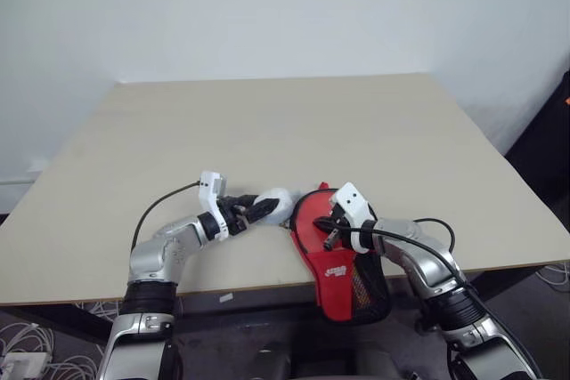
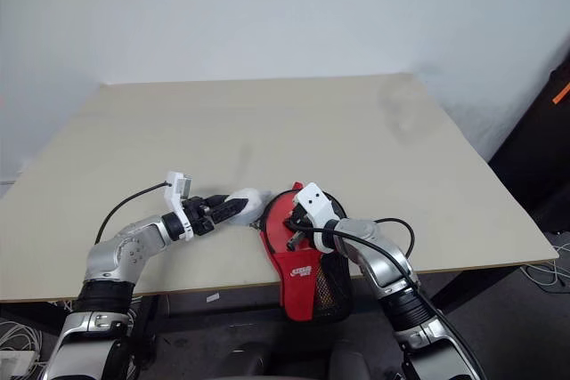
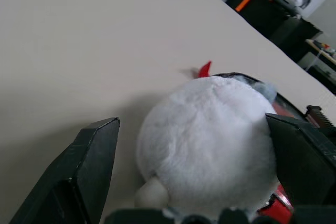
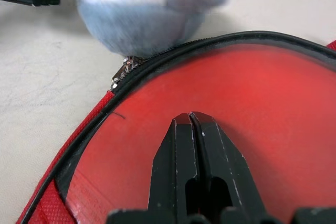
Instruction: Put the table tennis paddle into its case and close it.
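The table tennis paddle (image 4: 247, 108) lies inside the case (image 1: 334, 264), its red rubber face showing through the open mouth, ringed by the black edging and zip. The case rests at the near edge of the worktop (image 1: 294, 131), its round end on the surface and its narrow black mesh end hanging over the edge toward the robot; a small white logo sits on the red fabric near that end. The zip slider (image 4: 122, 72) sits on the rim of the round end, with the case still unzipped there.

The right hand (image 4: 191, 121) has its two black fingers pressed together, empty, their tips resting on or just over the paddle's red face.

Just beside the case's round end, touching its rim, lies a white fluffy ball (image 3: 207, 145). The left hand (image 3: 205, 156) is spread wide around this ball, one finger on each side, not squeezing it.
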### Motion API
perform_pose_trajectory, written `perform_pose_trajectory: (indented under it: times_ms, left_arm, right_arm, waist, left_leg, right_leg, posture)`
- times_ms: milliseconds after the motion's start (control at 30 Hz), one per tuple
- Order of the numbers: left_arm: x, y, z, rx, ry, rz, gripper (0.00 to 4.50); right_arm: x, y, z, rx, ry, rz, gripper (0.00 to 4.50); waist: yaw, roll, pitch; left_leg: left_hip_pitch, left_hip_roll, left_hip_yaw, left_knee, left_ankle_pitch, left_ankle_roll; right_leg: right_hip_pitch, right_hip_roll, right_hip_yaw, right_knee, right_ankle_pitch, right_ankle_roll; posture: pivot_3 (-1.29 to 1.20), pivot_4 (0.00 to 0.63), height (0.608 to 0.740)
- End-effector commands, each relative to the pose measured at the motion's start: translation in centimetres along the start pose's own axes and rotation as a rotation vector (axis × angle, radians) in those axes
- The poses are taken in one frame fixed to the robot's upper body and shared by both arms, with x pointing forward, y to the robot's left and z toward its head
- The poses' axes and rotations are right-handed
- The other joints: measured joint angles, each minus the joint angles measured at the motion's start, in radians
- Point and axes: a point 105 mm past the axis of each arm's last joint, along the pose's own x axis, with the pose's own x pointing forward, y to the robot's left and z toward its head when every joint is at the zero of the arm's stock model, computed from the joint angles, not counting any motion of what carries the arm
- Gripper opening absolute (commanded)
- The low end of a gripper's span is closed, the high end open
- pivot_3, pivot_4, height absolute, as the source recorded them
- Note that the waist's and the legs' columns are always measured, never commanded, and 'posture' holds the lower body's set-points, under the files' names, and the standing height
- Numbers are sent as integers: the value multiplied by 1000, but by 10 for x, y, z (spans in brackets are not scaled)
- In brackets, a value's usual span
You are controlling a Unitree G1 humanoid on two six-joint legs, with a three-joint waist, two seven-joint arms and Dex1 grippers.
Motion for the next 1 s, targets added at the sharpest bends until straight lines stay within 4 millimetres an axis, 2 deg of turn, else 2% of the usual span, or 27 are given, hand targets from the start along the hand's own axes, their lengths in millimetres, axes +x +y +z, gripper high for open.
perform_pose_trajectory:
  times_ms: [33, 200, 233, 300, 567, 667, 833, 1000]
  left_arm:
    - [6, -7, 9, 39, -7, -33, 4457]
    - [6, -6, 5, 35, 12, -34, 4457]
    - [5, -5, 5, 35, 13, -25, 4110]
    - [4, -2, 6, 42, 16, -12, 3695]
    - [6, 13, 26, 73, -16, 41, 1180]
    - [12, 16, 36, 82, -32, 48, 507]
    - [29, 14, 54, 118, -57, 39, 507]
    - [50, 5, 63, 148, -58, 6, 507]
  right_arm:
    - [3, 4, -36, 31, 111, 16, 0]
    - [3, 5, -38, 35, 112, 17, 0]
    - [2, 6, -38, 35, 111, 18, 0]
    - [2, 6, -38, 35, 111, 17, 0]
    - [2, 8, -39, 26, 115, 27, 0]
    - [2, 11, -41, 23, 124, 40, 0]
    - [2, 14, -46, 16, 142, 60, 0]
    - [3, 15, -48, 6, 146, 70, 0]
  waist:
    - [0, 0, -1]
    - [0, -1, -4]
    - [0, -1, -5]
    - [0, -1, -5]
    - [0, -1, -5]
    - [1, -1, -6]
    - [1, -2, -6]
    - [1, -2, -6]
  left_leg:
    - [0, 0, 0, 0, 0, 0]
    - [1, 0, 0, 0, 0, 0]
    - [1, 0, 0, 0, 0, 0]
    - [3, 0, 0, -1, 0, 0]
    - [7, 0, 0, -3, 0, 0]
    - [7, 0, 0, -3, 0, 0]
    - [7, 0, 0, -3, 0, 0]
    - [7, 0, 0, -3, 0, 0]
  right_leg:
    - [0, 0, 0, 0, 0, 0]
    - [0, 0, 0, 0, 0, 0]
    - [0, 0, 0, 0, 0, 0]
    - [1, 0, 0, 0, 0, 0]
    - [5, 0, 0, -1, -1, 0]
    - [5, 0, 0, -1, -1, 0]
    - [5, 0, 0, -1, -1, 0]
    - [5, 0, 0, -1, -1, 1]
  posture:
    - [0, 0, 698]
    - [0, 0, 698]
    - [0, 0, 698]
    - [0, 0, 698]
    - [0, 0, 698]
    - [0, 0, 698]
    - [0, 0, 698]
    - [0, 0, 698]
